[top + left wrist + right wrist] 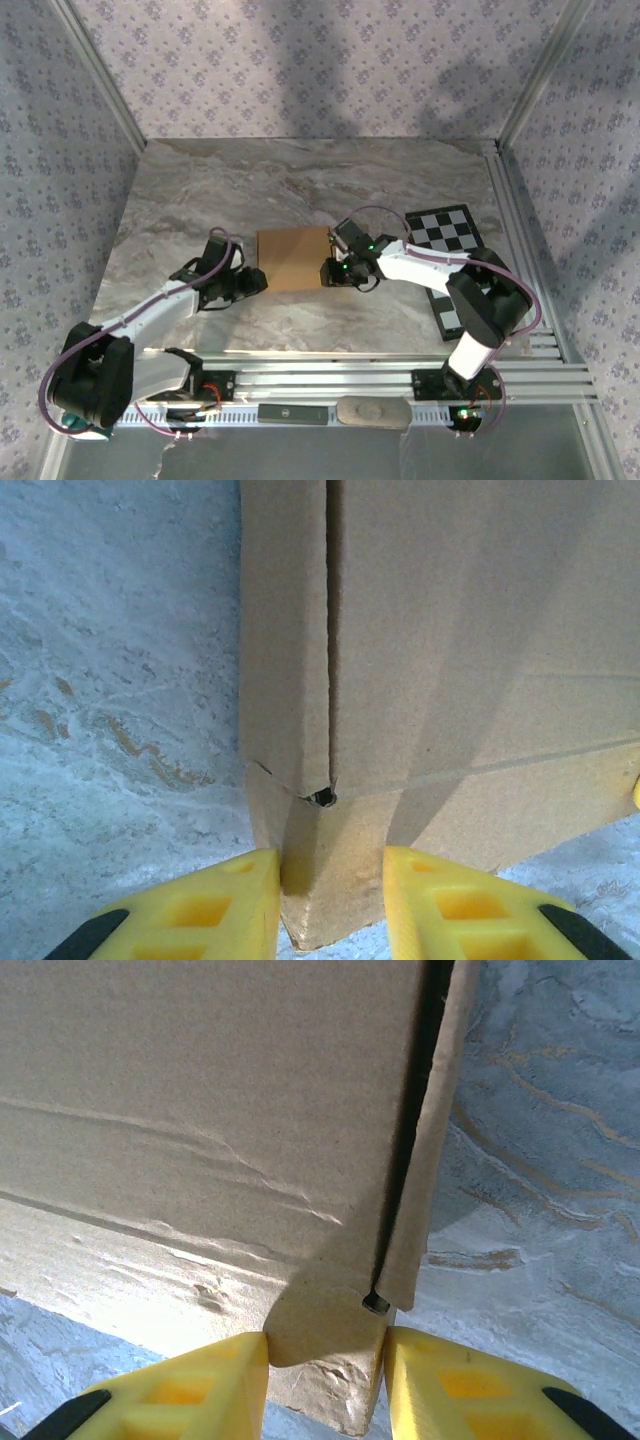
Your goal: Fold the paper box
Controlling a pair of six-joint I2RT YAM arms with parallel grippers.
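Marbled grey table (pixel 300 180). Black-and-white checkered board (pixel 445 228) lies flat at 3 o'clock. Aluminium rail (pixel 340 372) at 6 o'clock carries a black bar (pixel 293 414) just beside a grey oval pad (pixel 372 412). Floral-patterned walls (pixel 320 70) on three sides.

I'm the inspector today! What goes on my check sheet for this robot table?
Surface: grey marbled tabletop, no spills seen.
Job's things: tan-brown cardboard paper box, mid-table between the grippers.
Clutter: black-and-white checkered board, at the right.
Grippers: left gripper and right gripper, each part open at a box corner.
Cables: purple cables, looped, off the box.
Surroundings: floral-patterned walls; aluminium frame rails.
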